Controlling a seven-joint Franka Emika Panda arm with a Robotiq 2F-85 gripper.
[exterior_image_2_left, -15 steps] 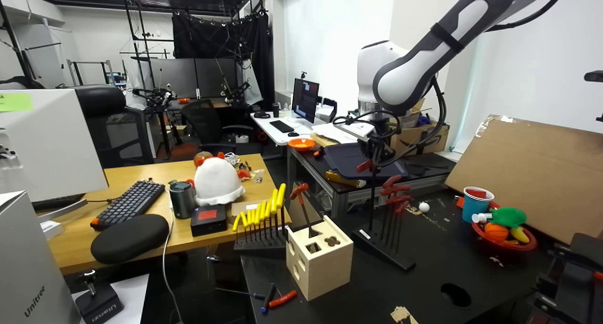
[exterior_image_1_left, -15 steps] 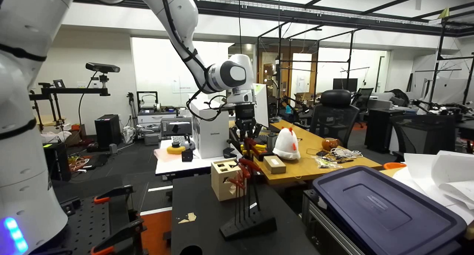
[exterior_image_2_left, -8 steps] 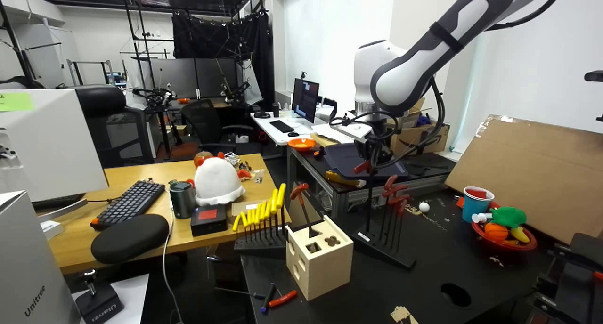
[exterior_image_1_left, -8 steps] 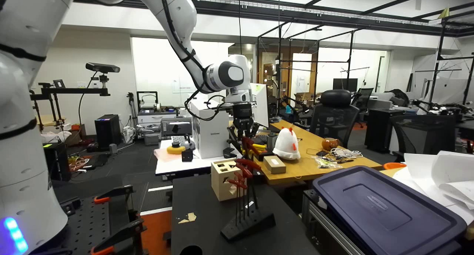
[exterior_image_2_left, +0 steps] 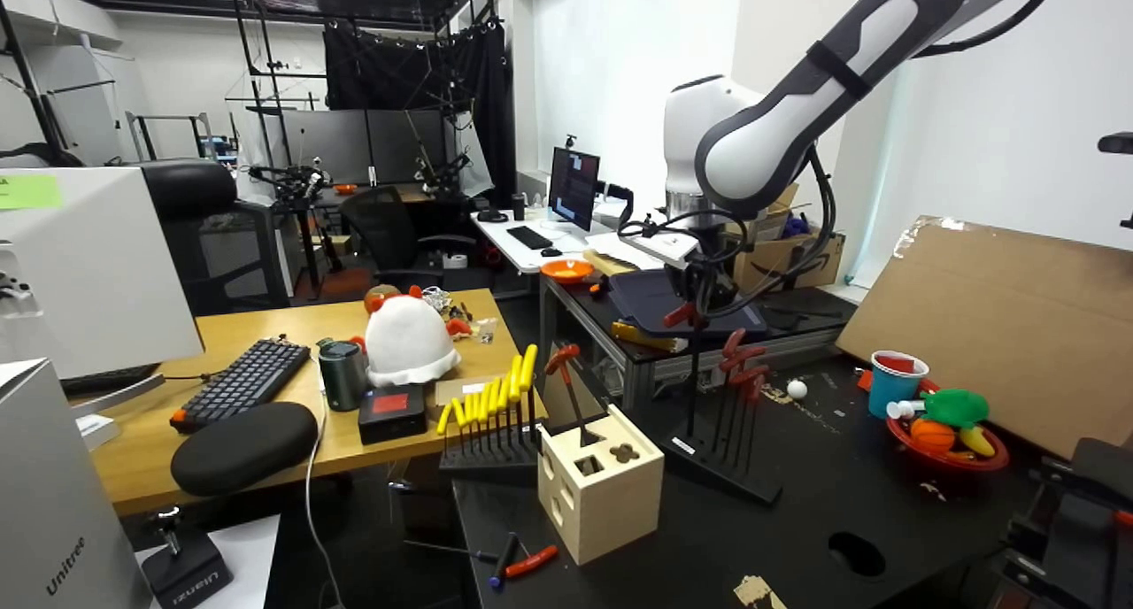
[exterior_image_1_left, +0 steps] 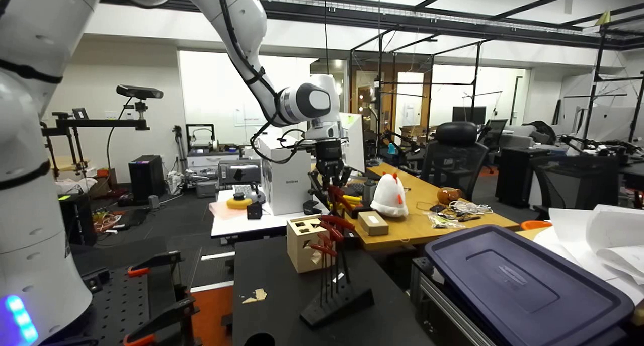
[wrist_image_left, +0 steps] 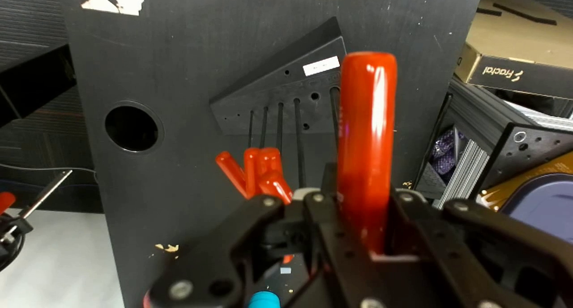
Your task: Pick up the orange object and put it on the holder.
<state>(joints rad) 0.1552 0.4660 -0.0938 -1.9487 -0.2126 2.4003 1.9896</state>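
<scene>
Gripper [wrist_image_left: 367, 214] nearly closed, fingers pinching orange-red T-handle tool [wrist_image_left: 369, 138], likely task's object; its shaft appears slotted in black stand [wrist_image_left: 280, 88]. Tilted lift could bind shaft and drag stand, or swing into smaller tools [wrist_image_left: 270, 162] just beside. Rounded glossy handle may twist in grasp. Wooden box [exterior_image_2_left: 612, 503], probable holder, seems to carry second tool [exterior_image_2_left: 563, 358], tilted; rough insertion could jostle it. Red bowl [exterior_image_2_left: 998, 457] holds orange ball [exterior_image_2_left: 932, 436], green toy [exterior_image_2_left: 956, 409]; blue cup [exterior_image_2_left: 891, 392] contains something red [exterior_image_2_left: 895, 363].

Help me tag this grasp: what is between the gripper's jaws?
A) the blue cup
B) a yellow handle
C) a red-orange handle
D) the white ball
C: the wrist view shows the red-orange handle clasped between the jaws of the gripper.
</scene>
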